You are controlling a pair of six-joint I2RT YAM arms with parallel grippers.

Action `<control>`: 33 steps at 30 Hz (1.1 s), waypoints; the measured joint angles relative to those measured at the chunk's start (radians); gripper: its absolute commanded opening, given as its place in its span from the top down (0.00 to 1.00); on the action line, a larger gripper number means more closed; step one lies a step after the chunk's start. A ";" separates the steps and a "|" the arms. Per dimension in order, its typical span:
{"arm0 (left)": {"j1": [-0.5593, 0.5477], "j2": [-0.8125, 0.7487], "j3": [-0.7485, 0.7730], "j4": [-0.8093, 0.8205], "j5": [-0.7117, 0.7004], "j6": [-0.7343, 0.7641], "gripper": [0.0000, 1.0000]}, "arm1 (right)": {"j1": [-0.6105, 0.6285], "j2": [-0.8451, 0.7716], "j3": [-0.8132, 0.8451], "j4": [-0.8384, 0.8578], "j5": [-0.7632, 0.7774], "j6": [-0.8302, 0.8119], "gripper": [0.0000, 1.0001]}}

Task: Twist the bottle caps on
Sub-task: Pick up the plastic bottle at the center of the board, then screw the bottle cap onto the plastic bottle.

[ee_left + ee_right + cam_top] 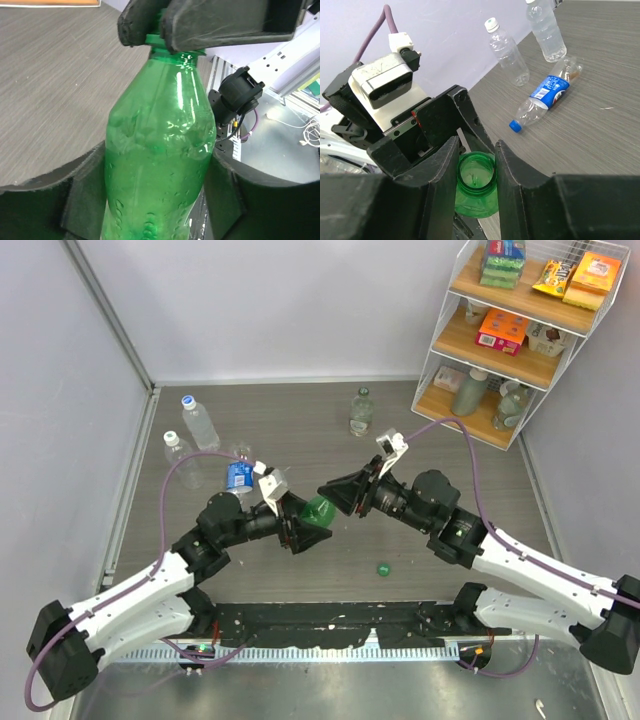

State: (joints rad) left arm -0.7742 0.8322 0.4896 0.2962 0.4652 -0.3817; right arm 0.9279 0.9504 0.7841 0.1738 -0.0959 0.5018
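The left gripper (299,526) is squeezing the green bottle (160,150); the right gripper (476,146) seems to be pinching its open neck.

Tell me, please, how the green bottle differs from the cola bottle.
The green bottle is translucent green, uncapped and held by the left end effector; the cola bottle is clear with a blue label, blue-capped and lying on the table. Both are slim plastic bottles.
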 measured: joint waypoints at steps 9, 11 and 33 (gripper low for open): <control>-0.011 -0.011 -0.006 0.010 0.033 0.017 0.65 | 0.005 -0.055 -0.050 0.006 0.026 0.039 0.24; -0.002 -0.034 -0.012 -0.003 0.007 0.027 0.66 | 0.007 -0.066 -0.031 -0.091 0.047 0.023 0.15; 0.007 -0.302 -0.164 -0.173 -0.129 0.188 0.64 | 0.011 0.125 0.042 -0.945 0.345 0.212 0.17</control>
State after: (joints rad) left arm -0.7673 0.5304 0.3256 0.1234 0.3367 -0.1932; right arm 0.9390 1.0756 0.8257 -0.7708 0.2489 0.7136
